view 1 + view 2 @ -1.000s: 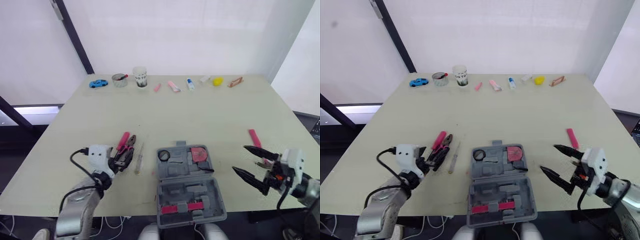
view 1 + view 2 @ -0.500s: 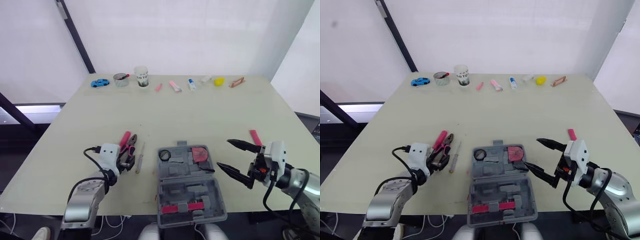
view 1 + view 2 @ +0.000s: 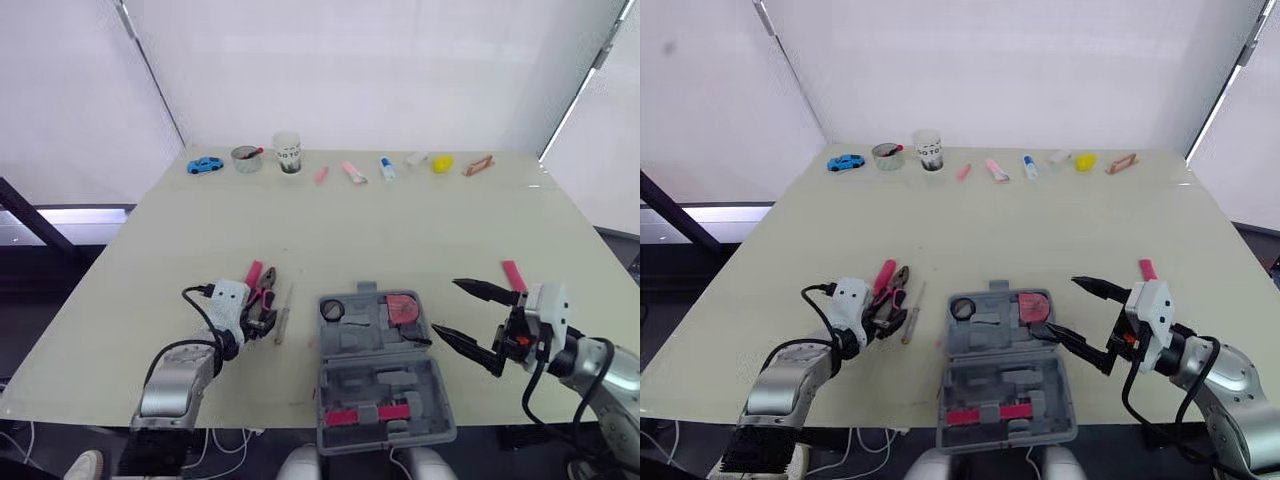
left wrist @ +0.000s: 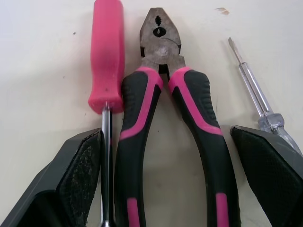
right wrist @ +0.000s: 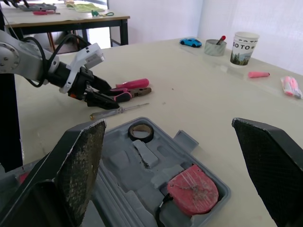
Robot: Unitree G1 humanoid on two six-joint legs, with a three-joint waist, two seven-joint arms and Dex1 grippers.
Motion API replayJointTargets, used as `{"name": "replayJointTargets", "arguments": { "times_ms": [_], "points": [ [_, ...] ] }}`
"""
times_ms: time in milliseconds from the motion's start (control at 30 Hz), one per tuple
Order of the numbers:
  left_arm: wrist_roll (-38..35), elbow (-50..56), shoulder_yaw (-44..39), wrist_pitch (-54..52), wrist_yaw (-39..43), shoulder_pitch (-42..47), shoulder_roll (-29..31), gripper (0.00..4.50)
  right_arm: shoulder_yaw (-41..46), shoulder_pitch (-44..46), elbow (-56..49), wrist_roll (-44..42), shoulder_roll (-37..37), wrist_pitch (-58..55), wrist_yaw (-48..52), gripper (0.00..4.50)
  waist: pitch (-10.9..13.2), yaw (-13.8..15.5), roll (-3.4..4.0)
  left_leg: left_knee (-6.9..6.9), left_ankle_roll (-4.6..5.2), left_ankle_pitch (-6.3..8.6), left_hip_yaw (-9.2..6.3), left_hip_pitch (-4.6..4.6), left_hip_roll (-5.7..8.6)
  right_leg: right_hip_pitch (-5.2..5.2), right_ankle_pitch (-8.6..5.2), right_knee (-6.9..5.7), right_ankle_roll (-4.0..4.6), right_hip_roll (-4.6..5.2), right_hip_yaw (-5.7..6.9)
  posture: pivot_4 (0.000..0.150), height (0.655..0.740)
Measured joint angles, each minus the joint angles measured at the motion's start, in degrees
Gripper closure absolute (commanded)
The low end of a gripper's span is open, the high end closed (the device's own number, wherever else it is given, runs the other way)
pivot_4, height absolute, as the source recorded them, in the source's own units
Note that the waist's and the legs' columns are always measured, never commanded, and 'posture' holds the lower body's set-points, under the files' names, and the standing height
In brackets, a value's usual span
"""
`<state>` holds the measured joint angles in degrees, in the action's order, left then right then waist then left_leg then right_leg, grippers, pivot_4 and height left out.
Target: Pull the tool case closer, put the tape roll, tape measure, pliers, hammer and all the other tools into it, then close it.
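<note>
Left of tool case [image 3: 352,378], left gripper [image 4: 165,135] fingers apart astride pliers [image 4: 190,103] handles; right of case, right gripper [image 3: 445,306] fingers spread wide.

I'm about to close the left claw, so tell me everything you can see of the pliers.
The pliers lie flat on the table, handles toward the open left claw, whose fingers flank them without gripping. The head is worn grey metal, jaws shut; the handles look like black rubber with pink stripes, slightly spread. A pink-handled screwdriver lies close against one handle; a clear-handled screwdriver lies apart on the other side.
</note>
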<state>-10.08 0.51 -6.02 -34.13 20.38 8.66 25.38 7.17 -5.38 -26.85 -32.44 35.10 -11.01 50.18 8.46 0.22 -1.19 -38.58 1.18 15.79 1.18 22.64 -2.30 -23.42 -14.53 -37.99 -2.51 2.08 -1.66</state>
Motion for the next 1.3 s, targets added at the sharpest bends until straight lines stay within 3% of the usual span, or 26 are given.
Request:
{"name": "replayJointTargets", "arguments": {
  "times_ms": [733,1300],
  "points": [
    [0.8,5.5,-0.1,0.3,-0.5,-3.0,-1.4,0.00,0.0,-1.1,0.0,1.0,-1.2,0.5,0.1,0.01,0.0,0.4,0.00,0.00,0.00,0.00,-0.02,0.01,0.00,0.00,0.00,0.00,0.00,0.00,0.01,0.150,0.7400],
    [1.1,-1.8,0.4,-3.9,0.3,4.4,-0.9,0.00,-0.3,-1.6,0.0,1.8,-2.5,0.5,-0.5,0.01,0.0,0.5,0.00,-0.03,0.00,0.00,-0.05,0.02,0.01,0.00,0.00,-0.02,0.00,-0.02,0.04,0.150,0.7400]
  ]
}}
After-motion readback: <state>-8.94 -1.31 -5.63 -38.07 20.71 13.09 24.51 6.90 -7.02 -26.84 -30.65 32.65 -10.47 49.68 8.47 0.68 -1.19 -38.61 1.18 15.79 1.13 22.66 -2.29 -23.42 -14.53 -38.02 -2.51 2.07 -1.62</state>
